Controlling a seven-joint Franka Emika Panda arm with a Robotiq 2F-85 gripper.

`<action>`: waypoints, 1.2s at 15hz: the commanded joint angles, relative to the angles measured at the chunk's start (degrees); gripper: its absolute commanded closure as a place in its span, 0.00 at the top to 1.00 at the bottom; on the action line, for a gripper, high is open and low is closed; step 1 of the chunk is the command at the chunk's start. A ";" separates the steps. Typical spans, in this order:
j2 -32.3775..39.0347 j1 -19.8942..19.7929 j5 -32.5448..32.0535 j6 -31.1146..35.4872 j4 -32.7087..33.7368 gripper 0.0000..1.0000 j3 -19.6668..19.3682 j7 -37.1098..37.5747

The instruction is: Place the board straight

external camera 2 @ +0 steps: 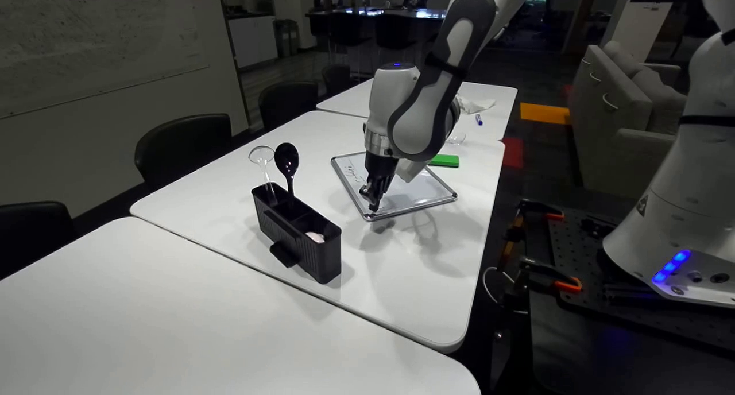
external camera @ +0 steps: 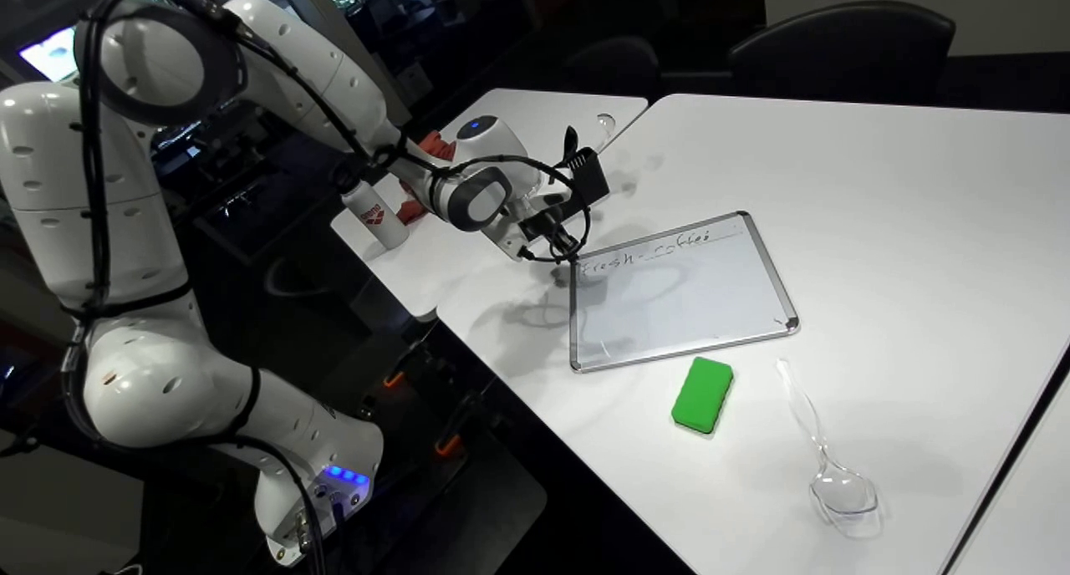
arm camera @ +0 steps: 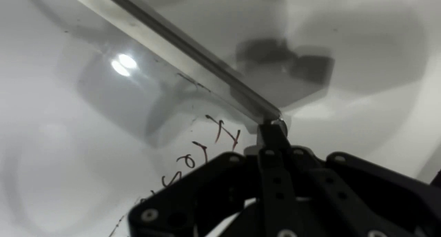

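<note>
The board [external camera: 681, 295] lies at a slant on the white table, a white panel with a grey frame and handwriting along one edge. It also shows in an exterior view [external camera 2: 416, 193] and fills the left of the wrist view [arm camera: 120, 126]. My gripper [external camera: 572, 253] is at the board's corner in both exterior views [external camera 2: 372, 205]. In the wrist view the fingers [arm camera: 274, 133] are close together and appear shut on that corner, with the fingertip covering it. The gripper's shadow lies slightly off the tips. How the fingers sit around the frame is partly hidden.
A green block [external camera: 702, 395] lies close to the board's long edge, and a clear spoon [external camera: 843, 487] lies beyond it. A black caddy [external camera 2: 298, 228] with a black spoon [external camera 2: 287, 162] and a clear spoon [external camera 2: 262, 157] stands near the gripper. A bottle [external camera: 376, 216] stands beyond the arm.
</note>
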 commanded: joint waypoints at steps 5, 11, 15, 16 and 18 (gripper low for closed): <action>-11.39 1.41 -0.20 -5.89 -10.90 0.00 1.59 3.46; -8.52 -0.29 -0.19 -9.55 -8.08 0.00 0.59 2.18; -6.15 -1.41 0.19 -8.95 -5.97 0.00 1.37 0.88; -5.51 -1.41 0.15 -8.73 -5.44 0.00 1.27 0.95; -4.20 -1.66 0.22 -8.67 -4.16 0.00 1.25 0.91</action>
